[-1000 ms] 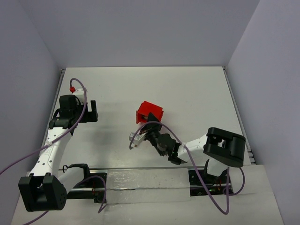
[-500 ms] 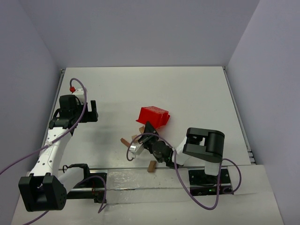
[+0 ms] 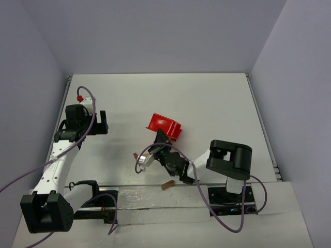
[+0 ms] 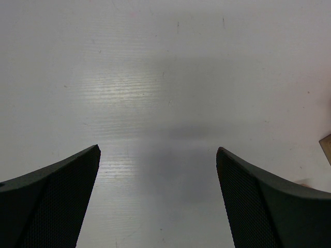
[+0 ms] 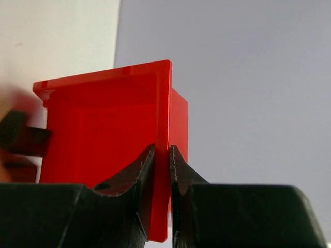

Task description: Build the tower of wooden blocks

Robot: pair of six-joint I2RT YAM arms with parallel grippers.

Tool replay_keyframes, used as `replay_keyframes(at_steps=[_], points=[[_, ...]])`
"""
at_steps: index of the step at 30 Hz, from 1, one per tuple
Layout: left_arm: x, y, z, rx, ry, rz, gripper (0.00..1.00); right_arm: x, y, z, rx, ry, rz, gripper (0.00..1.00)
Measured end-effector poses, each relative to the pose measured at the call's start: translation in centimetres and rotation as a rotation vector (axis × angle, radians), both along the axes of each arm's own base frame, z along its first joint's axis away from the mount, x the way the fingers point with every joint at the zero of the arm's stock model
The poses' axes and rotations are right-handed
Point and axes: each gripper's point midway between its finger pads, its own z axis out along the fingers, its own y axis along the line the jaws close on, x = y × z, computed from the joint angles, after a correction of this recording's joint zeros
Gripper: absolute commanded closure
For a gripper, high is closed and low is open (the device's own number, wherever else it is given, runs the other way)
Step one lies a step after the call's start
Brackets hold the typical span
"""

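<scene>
My right gripper (image 3: 160, 138) is shut on one wall of the red plastic bin (image 3: 164, 125) and holds it tipped above the table. In the right wrist view the fingers pinch the bin's thin wall (image 5: 162, 170), and the bin (image 5: 98, 134) shows no blocks inside. Small brown wood blocks lie loose on the table: one (image 3: 167, 184) near the front rail, another (image 3: 136, 155) left of the right wrist. No tower shows. My left gripper (image 3: 101, 123) is open and empty at the far left. In its wrist view (image 4: 158, 150) a block corner (image 4: 327, 148) shows at the right edge.
The right arm's purple cable (image 3: 142, 161) loops low beside the blocks. A metal rail (image 3: 155, 187) runs along the table's near edge. Grey walls close the table at the back and both sides.
</scene>
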Motion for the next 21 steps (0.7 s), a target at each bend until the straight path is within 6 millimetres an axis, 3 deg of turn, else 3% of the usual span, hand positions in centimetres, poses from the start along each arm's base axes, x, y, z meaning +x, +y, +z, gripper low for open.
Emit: replay_keyframes(at_steps=[5,9,12,15,21], points=[[0.0,0.5,0.0,0.0,0.0,0.015,0.01,0.5,0.3,5.9,0.175,-0.042,-0.019,1.0],[0.0,0.8,0.0,0.001,0.0,0.028,0.01,0.5,-1.1,12.1,0.42,-0.055,-0.036,1.0],[0.0,0.8,0.1,0.001,-0.002,0.028,0.01,0.4,-2.5,15.3,0.558,-0.036,-0.04,1.0],[0.0,0.8,0.2,0.0,-0.008,0.028,0.01,0.6,-3.5,15.9,0.604,0.022,-0.045,1.0],[-0.1,0.6,0.6,-0.011,-0.022,0.014,0.01,2.6,-3.5,14.8,0.618,0.251,-0.09,1.0]])
